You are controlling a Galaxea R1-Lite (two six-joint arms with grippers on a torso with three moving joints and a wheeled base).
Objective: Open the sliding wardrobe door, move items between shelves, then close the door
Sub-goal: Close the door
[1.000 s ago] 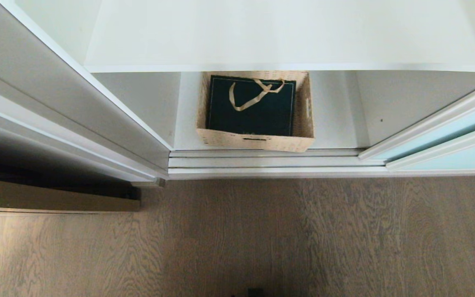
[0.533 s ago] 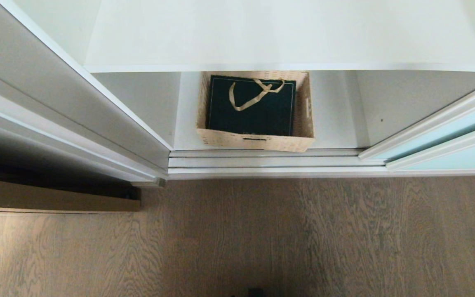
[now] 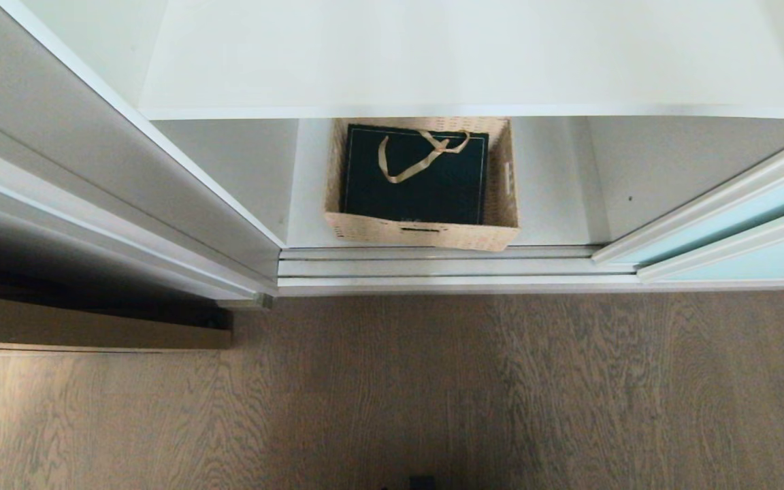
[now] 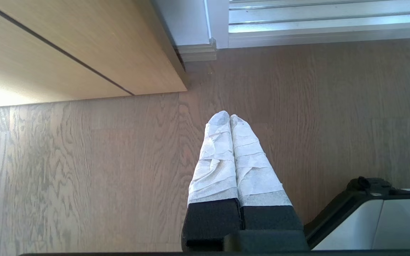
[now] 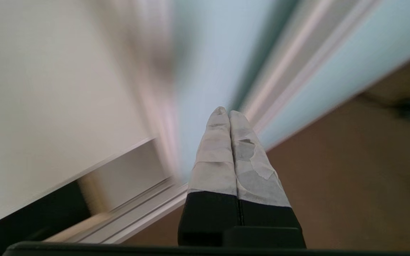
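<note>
In the head view the wardrobe stands open. A tan wicker basket (image 3: 422, 231) sits on the lower shelf (image 3: 555, 190), and a dark green gift bag (image 3: 414, 184) with a gold ribbon lies flat inside it. Above it runs the upper shelf (image 3: 460, 54). The sliding wardrobe door (image 3: 739, 218) of pale blue-green glass is pushed to the right. Neither arm shows in the head view. My right gripper (image 5: 225, 111) is shut and empty, pointing at the door's glass (image 5: 205, 64). My left gripper (image 4: 230, 115) is shut and empty over the wood floor.
The door's floor tracks (image 3: 446, 269) run along the wardrobe front. A light wood cabinet front (image 4: 66, 46) stands at the left beside a grey side panel (image 3: 92, 177). Brown wood-grain floor (image 3: 433, 395) fills the foreground. A part of my base (image 4: 372, 213) shows in the left wrist view.
</note>
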